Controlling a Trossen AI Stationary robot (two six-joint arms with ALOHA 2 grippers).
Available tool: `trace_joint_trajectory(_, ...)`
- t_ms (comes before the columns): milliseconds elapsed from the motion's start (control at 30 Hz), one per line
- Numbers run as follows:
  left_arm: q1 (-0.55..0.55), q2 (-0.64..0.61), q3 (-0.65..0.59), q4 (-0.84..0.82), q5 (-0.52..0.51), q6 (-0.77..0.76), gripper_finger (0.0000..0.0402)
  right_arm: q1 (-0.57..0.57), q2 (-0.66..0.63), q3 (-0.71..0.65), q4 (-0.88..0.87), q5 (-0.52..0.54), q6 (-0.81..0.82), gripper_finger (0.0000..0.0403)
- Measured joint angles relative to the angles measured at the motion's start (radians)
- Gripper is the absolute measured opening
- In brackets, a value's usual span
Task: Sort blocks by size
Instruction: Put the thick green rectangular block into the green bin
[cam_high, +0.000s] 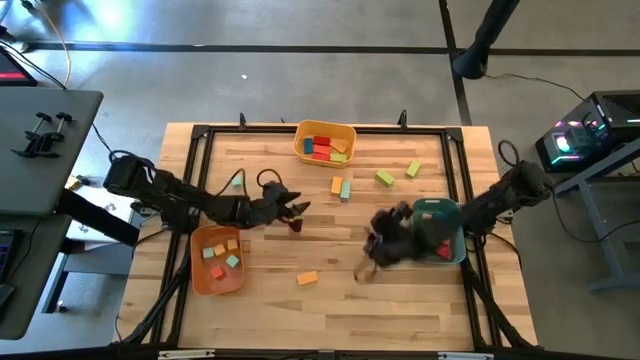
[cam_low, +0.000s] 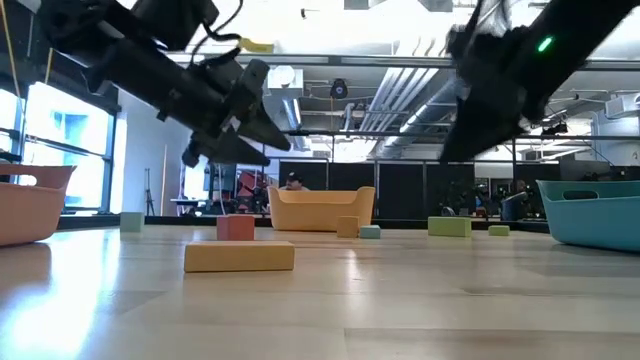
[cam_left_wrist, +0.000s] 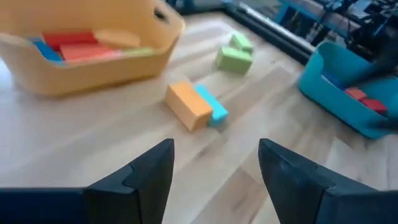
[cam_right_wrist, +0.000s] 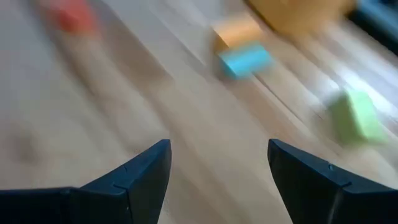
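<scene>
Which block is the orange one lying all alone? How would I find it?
Start at the orange bin near the table's front left corner, under the left arm. Look to its right across bare wood: the orange block lies flat there, alone. The other loose orange block sits farther back, touching a teal block.

We see a wooden table (cam_high: 330, 300) with three bins on it: yellow bin (cam_high: 325, 129), orange bin (cam_high: 200, 276), teal bin (cam_high: 455, 212). Loose blocks lie on the boards: an orange block (cam_high: 307, 278), two green blocks (cam_high: 398, 174), an orange-and-blue pair (cam_high: 341, 187).
</scene>
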Motion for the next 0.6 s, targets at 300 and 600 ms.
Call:
trace_joint_trajectory(300, -0.025, 0.01, 0.0, 0.001, 0.105, -0.008, 0.0205, -0.403, -0.006, -0.002, -0.117, -0.17, -0.284, 0.0263)
trace_joint_trajectory(600, -0.084, 0.01, 0.0, -0.003, 0.081, 0.046, 0.0204, -0.734, -0.006, -0.002, 0.0, -0.388, -0.538, 0.0263)
